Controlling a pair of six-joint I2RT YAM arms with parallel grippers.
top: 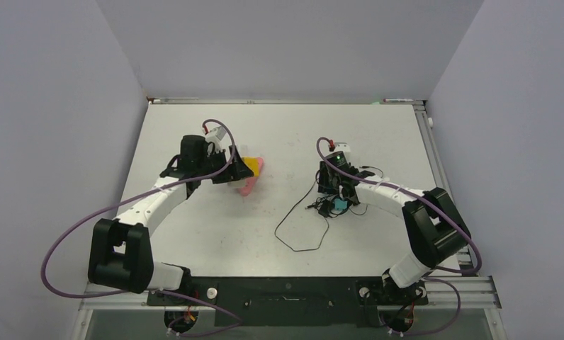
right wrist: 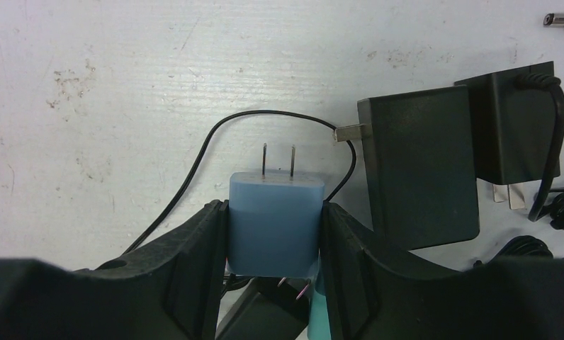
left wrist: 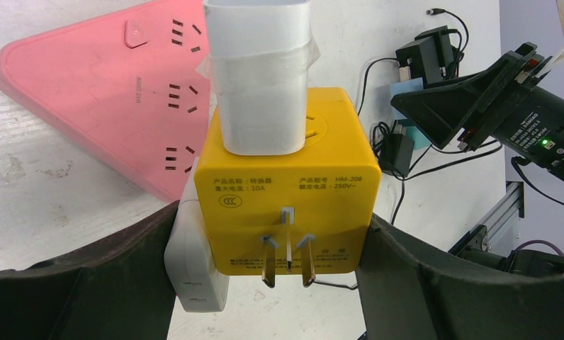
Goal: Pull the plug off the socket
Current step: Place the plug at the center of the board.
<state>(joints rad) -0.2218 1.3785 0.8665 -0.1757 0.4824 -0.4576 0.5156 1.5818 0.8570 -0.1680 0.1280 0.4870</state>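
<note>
1. While the left wrist view is sharp, status: my left gripper [left wrist: 279,283] stands wide and is clamped across the yellow socket cube [left wrist: 286,191].
2. The cube's own three pins sit at 6 o'clock, bare, facing the camera.
3. A white plug [left wrist: 261,85] is seated in the cube's face at 12 o'clock, with clear tape round its middle.
4. A white charger [left wrist: 190,262] sits on the cube's side at 8 o'clock, between the cube and my left finger [left wrist: 88,290]. It is probably plugged in, but the joint is hidden, so I can't confirm.
5. The pink power strip [left wrist: 102,92] lies flat on the table [left wrist: 45,198] at 10 o'clock from the cube, sockets up.
6. My right gripper [right wrist: 274,241] is closed narrow on the blue plug [right wrist: 274,223]. Its two prongs are bare and point to 12 o'clock.
7. A black adapter [right wrist: 421,166] lies at 2 o'clock from the blue plug, near my right finger [right wrist: 350,269]. A second black adapter [right wrist: 520,120] is hard against it at 3 o'clock.
8. A thin black cable [right wrist: 194,173] arcs from 8 o'clock over the prongs to the first adapter.
9. In the top view, the left gripper is at 10 o'clock from table centre and the right gripper is at 3 o'clock, well apart.
</note>
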